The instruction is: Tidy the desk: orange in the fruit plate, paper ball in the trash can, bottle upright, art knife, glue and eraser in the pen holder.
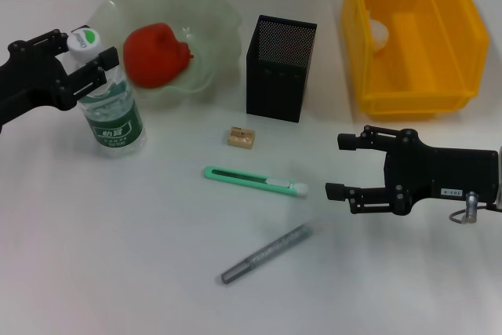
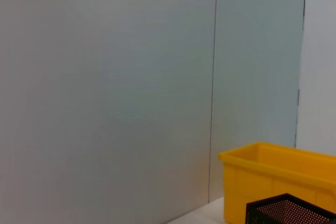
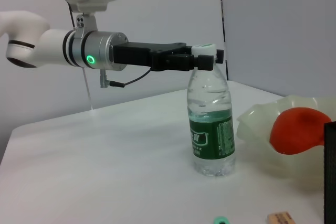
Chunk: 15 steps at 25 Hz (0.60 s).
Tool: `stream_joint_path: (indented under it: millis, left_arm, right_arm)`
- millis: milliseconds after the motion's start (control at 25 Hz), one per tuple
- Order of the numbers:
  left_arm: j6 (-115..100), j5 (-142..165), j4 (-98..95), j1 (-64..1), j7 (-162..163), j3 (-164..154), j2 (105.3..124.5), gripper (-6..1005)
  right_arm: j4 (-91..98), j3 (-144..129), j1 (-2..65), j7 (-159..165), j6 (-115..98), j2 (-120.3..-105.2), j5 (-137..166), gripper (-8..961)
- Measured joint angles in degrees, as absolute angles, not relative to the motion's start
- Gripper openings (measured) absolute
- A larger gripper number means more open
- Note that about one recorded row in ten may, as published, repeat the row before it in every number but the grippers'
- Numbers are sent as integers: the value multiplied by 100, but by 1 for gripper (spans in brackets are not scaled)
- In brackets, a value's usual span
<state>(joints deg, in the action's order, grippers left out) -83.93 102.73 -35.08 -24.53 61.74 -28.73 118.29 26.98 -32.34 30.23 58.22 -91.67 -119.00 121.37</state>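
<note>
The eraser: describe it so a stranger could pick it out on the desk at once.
Find the black mesh pen holder in the middle of the white table. Just in front of it, toward the robot, lies the eraser, with the green art knife nearer still. It is the only small tan block there, far shorter than the knife or the grey glue stick.

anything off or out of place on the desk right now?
Three items lie loose on the white table, outside the black mesh pen holder: green art knife, grey glue stick, tan eraser. Clear water bottle stands upright, left gripper at its cap. Right gripper hovers open.
</note>
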Motion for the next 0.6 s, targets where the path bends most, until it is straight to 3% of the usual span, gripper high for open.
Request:
stream_joint_path:
  millis: [320, 600]
  left_arm:
    - [-8539, 10180, -3507, -2426, 6170, -2874, 11828, 586]
    - [-8970, 9538, -3538, -2367, 6369, -2874, 11779, 803]
  right_arm:
    - [2689, -3234, 3023, 5826, -9167, -11900, 12137, 826]
    - [2689, -3278, 3023, 5827, -9167, -11900, 12137, 826]
